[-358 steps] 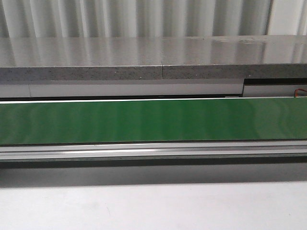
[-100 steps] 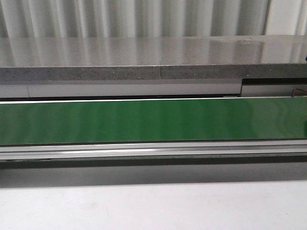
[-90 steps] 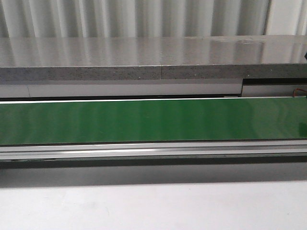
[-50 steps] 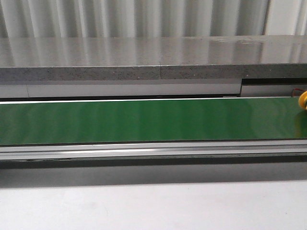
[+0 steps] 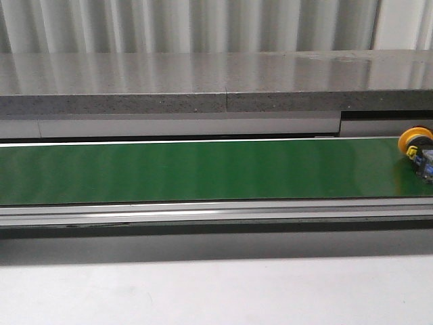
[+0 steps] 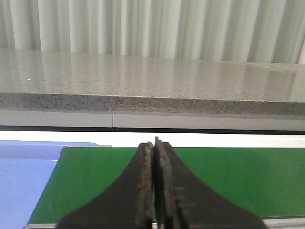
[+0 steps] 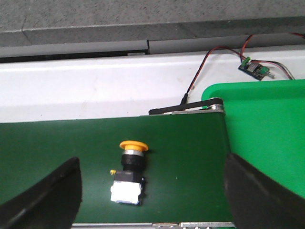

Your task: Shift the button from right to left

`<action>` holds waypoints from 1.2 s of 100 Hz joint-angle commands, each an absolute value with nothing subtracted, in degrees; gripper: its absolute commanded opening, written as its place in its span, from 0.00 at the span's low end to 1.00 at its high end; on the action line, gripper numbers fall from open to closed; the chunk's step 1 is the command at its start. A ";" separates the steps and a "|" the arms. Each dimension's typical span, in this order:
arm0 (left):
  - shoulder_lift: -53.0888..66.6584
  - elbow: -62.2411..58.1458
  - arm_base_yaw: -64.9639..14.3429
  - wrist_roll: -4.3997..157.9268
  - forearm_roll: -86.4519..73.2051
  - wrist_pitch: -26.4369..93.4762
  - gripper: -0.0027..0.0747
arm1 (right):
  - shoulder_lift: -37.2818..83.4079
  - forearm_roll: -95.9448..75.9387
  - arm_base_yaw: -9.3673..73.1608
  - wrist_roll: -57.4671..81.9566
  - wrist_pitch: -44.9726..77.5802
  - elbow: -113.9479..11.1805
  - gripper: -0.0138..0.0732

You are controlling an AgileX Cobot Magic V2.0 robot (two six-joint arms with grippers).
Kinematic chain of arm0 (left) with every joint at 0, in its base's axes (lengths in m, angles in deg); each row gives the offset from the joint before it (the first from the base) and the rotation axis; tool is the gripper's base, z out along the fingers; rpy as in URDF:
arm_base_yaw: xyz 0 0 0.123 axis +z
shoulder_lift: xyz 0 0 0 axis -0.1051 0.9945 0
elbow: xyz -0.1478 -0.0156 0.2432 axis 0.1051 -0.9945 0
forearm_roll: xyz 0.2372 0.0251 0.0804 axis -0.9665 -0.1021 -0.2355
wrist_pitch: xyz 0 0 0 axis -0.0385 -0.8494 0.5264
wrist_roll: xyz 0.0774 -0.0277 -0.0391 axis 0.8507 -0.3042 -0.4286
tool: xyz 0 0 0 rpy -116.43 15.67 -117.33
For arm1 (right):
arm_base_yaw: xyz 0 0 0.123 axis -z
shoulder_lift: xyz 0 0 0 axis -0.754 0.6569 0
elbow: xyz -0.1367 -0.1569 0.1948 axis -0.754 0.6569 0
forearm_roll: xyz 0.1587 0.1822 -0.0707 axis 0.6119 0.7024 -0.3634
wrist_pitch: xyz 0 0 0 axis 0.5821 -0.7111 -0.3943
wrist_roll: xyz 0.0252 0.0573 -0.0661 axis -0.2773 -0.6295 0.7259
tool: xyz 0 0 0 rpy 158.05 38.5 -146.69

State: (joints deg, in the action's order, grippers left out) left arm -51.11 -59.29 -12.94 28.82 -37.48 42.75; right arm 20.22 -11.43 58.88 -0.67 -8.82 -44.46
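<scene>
Corrugated grey sheeting backs a speckled stone ledge point(image 5: 203, 84) in the front view, and below it a green belt point(image 5: 203, 170) runs across the frame. At the belt's far right end lies the button point(image 5: 419, 150), orange-yellow cap toward the ledge, partly cut off by the frame edge. Neither arm shows here.

From the left wrist, the left gripper point(image 6: 154, 191) has its fingers pressed together with nothing between them, above the belt's left end, beside a blue tray point(image 6: 24, 181).

From the right wrist, the right gripper point(image 7: 152, 195) is spread wide, one finger point(image 7: 47, 195) on each side of the button point(image 7: 129, 172), well clear of it. The button rests on the belt near its end, beside a green tray point(image 7: 267, 129). A small circuit board point(image 7: 255, 67) with red and black wires sits beyond.
</scene>
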 commanded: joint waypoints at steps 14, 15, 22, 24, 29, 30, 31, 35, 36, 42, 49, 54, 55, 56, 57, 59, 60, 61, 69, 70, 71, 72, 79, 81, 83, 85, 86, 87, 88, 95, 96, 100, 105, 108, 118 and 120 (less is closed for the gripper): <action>-52.98 -60.76 -13.48 28.65 -37.61 47.31 0.01 | 13.86 -10.76 55.59 -0.11 -2.54 -39.24 0.84; -52.98 -60.76 -13.48 28.65 -37.61 47.31 0.01 | 13.66 -10.76 55.58 -0.11 -2.51 -39.01 0.84; -52.98 -60.76 -13.48 28.65 -37.61 47.31 0.01 | 11.36 -10.81 55.58 -0.11 -1.96 -36.78 0.80; -52.98 -60.76 -13.48 28.65 -37.61 47.31 0.01 | 10.60 -10.81 55.58 -0.06 -1.68 -36.11 0.78; -52.98 -60.76 -13.48 28.65 -37.61 47.31 0.01 | 8.68 -10.81 55.58 -0.06 -1.19 -34.69 0.73; -52.98 -60.76 -13.48 28.65 -37.61 47.31 0.01 | 8.14 -10.81 55.58 -0.06 -1.11 -34.37 0.71; -52.98 -60.76 -13.48 28.65 -37.61 47.31 0.01 | 7.88 -10.81 55.58 -0.06 -1.11 -34.20 0.70; -52.98 -60.76 -13.48 28.65 -37.61 47.31 0.01 | 6.25 -10.81 55.58 -0.06 -0.96 -33.27 0.64; -52.98 -60.76 -13.48 28.65 -37.61 47.31 0.01 | 5.98 -10.81 55.58 -0.06 -0.96 -33.12 0.63; -52.98 -60.76 -13.48 28.65 -37.61 47.31 0.01 | 3.58 -10.81 55.58 -0.06 -0.83 -31.86 0.54; -52.98 -60.76 -13.48 28.65 -37.61 47.31 0.01 | 1.12 -10.81 55.58 -0.06 -0.92 -30.52 0.43; -52.98 -60.76 -13.48 28.65 -37.61 47.31 0.01 | -0.53 -10.81 55.58 -0.06 -1.47 -29.75 0.36; -52.98 -60.76 -13.48 28.65 -37.61 47.31 0.01 | -0.95 -10.81 55.58 -0.06 -1.57 -29.66 0.35; -52.98 -60.76 -13.48 28.65 -37.61 47.31 0.01 | -1.16 -10.81 55.58 -0.06 -1.74 -29.48 0.33; -52.98 -60.76 -13.48 28.65 -37.61 47.31 0.01 | -1.36 -10.81 55.58 -0.06 -1.82 -29.37 0.33; -52.98 -60.76 -13.48 28.65 -37.61 47.31 0.01 | -1.99 -10.81 55.58 -0.06 -2.00 -29.08 0.30; -52.98 -60.76 -13.48 28.65 -37.61 47.31 0.01 | -2.43 -10.81 55.58 -0.06 -2.11 -28.89 0.28; -52.98 -60.76 -13.48 28.65 -37.61 47.31 0.01 | -2.64 -10.81 55.58 -0.06 -2.26 -28.79 0.27; -52.98 -60.76 -13.48 28.65 -37.61 47.31 0.01 | -4.80 -10.81 55.58 -0.06 -2.76 -27.76 0.19; -52.98 -60.76 -13.48 28.65 -37.61 47.31 0.01 | -5.16 -10.81 55.58 -0.06 -2.82 -27.54 0.18; -52.98 -60.76 -13.48 28.65 -37.61 47.31 0.01 | -5.33 -10.81 55.58 -0.06 -2.81 -27.45 0.17; -52.98 -60.76 -13.48 28.65 -37.61 47.31 0.01 | -5.71 -10.81 55.58 -0.06 -2.81 -27.28 0.16; -52.98 -60.76 -13.48 28.65 -37.61 47.31 0.01 | -7.23 -10.81 55.58 -0.06 -2.86 -26.33 0.11; -52.98 -60.76 -13.48 28.65 -37.61 47.31 0.01 | -7.58 -10.81 55.58 -0.06 -2.86 -26.08 0.10; -52.98 -60.76 -13.48 28.65 -37.61 47.31 0.01 | -7.85 -10.81 55.58 -0.06 -2.86 -25.94 0.09; -52.98 -60.76 -13.48 28.65 -37.61 47.31 0.01 | -8.12 -10.81 55.58 -0.06 -2.81 -25.72 0.08; -52.98 -60.76 -13.48 28.65 -37.61 47.31 0.01 | -8.30 -10.81 55.58 -0.06 -2.81 -25.60 0.08; -52.98 -60.76 -13.48 28.65 -37.61 47.31 0.01 | -8.41 -10.81 55.58 -0.06 -2.81 -25.59 0.08; -52.98 -60.76 -13.48 28.65 -37.61 47.31 0.01 | -8.55 -10.81 55.58 -0.06 -2.81 -25.50 0.08; -52.98 -60.76 -13.48 28.65 -37.61 47.31 0.01 | -8.80 -10.81 55.58 -0.06 -2.94 -25.36 0.08; -52.98 -60.76 -13.48 28.65 -37.61 47.31 0.01 | -8.86 -10.81 55.58 -0.06 -3.00 -25.36 0.08; -52.98 -60.76 -13.48 28.65 -37.61 47.31 0.01 | -8.93 -10.81 55.58 -0.06 -2.99 -25.36 0.08; -52.98 -60.76 -13.48 28.65 -37.61 47.31 0.01 | -8.98 -10.81 55.58 -0.06 -3.01 -25.36 0.08; -52.98 -60.76 -13.48 28.65 -37.61 47.31 0.01 | -8.98 -10.81 55.58 -0.06 -3.06 -25.36 0.08; -52.98 -60.76 -13.48 28.65 -37.61 47.31 0.01 | -8.98 -10.81 55.58 -0.06 -3.28 -25.36 0.08; -52.98 -60.76 -13.48 28.65 -37.61 47.31 0.01 | -8.98 -10.81 55.58 -0.06 -3.31 -25.36 0.08</action>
State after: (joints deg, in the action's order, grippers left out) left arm -51.11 -59.29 -12.94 28.82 -37.48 42.75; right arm -9.01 -11.39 55.58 -0.67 -6.62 -23.94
